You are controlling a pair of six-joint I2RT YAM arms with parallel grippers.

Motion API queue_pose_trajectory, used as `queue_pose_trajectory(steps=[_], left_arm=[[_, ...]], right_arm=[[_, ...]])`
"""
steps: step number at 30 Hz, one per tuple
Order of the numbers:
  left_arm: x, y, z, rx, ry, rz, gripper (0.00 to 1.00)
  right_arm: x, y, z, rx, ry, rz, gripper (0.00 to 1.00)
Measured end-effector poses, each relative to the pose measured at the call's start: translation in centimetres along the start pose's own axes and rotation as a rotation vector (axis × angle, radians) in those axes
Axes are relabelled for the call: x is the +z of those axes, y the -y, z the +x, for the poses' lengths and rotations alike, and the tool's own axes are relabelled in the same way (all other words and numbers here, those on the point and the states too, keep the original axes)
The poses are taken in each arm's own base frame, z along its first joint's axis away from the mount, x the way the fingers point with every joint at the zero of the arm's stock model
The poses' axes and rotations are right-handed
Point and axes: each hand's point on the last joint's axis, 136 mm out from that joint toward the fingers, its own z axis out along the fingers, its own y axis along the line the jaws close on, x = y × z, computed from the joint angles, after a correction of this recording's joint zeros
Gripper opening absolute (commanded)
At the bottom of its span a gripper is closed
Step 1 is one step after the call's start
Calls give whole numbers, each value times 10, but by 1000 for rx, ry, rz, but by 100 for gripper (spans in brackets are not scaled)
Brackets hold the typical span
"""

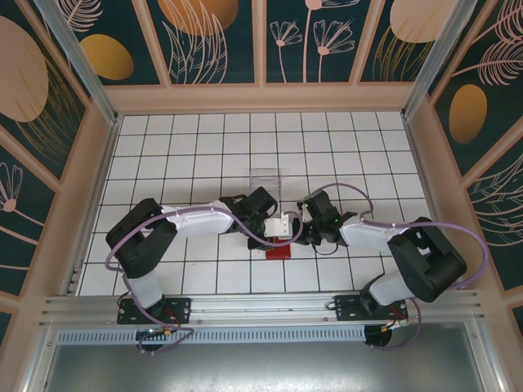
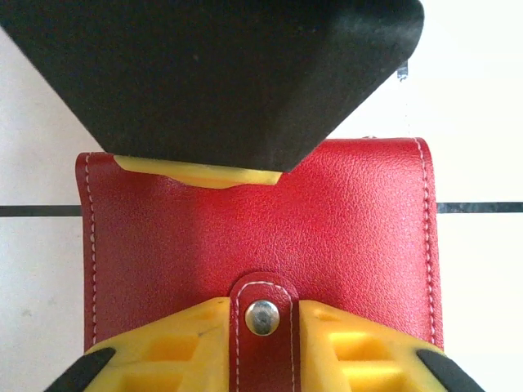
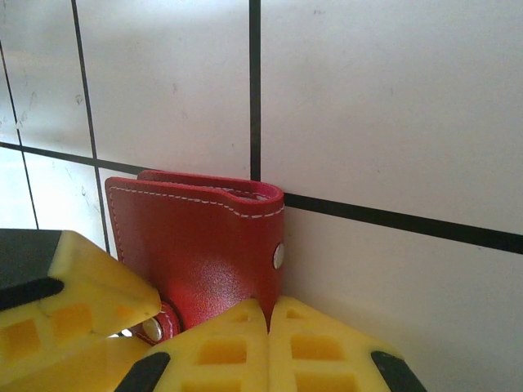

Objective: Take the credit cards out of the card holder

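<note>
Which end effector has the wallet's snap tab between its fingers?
The left end effector: the red tab sits between its fingers. The right end effector is shut on the wallet at its opposite edge.

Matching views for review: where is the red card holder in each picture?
Top external: card holder just below centre.
Left wrist: centre, across most of the frame.
Right wrist: lower left of centre.
Shared landmark: black grid line running under it.

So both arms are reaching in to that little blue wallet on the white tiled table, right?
Not blue: the wallet is red, as the left wrist view shows up close. The rest holds: the left arm and the right arm both reach in to it on the white tiled table.
</note>
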Motion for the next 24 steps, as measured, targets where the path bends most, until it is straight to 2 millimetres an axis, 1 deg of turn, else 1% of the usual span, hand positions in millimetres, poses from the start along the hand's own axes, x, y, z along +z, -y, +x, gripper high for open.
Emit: queue_pose_trajectory(steps=[3,11,19,24], left_arm=[[0,0,0,-2,0,0,18],[-4,-1,1,-20,30,-35,10],[-17,-1,2,-48,112,-103,3],[-25,-2,2,-79,163,-137,1]], right_arm=[[0,0,0,-1,2,0,0],[0,1,0,0,5,2,0],[-3,-5,-1,-4,4,-24,0],[-5,-8,-2,-9,5,-41,0]])
